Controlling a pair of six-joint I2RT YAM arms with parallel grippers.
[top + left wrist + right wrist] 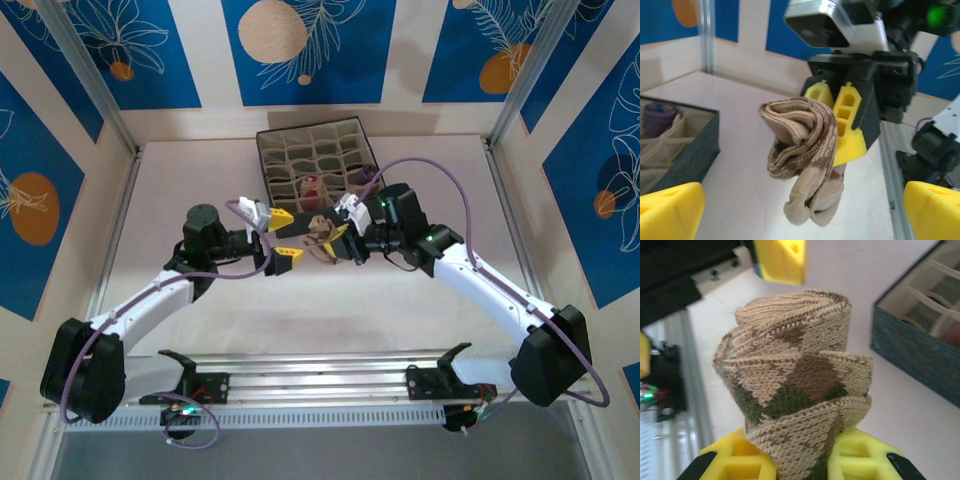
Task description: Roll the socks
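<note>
The right gripper (338,238) has its jaws pinching the partly rolled brown-cream diamond-patterned sock (802,150) up off the counter (200,170) mid-frame, while the left gripper (287,237) sits just left of it with jaws spread wide.

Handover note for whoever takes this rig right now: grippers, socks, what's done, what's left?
Left gripper: open, empty, beside the sock.
Right gripper: shut on the diamond sock, bundled up, held in the air.
Box: a purple roll and a maroon one seem to sit in its cells.
Done: those two look stowed; the third looks partly rolled.
Left: probably finish rolling it and set it in the box.
</note>
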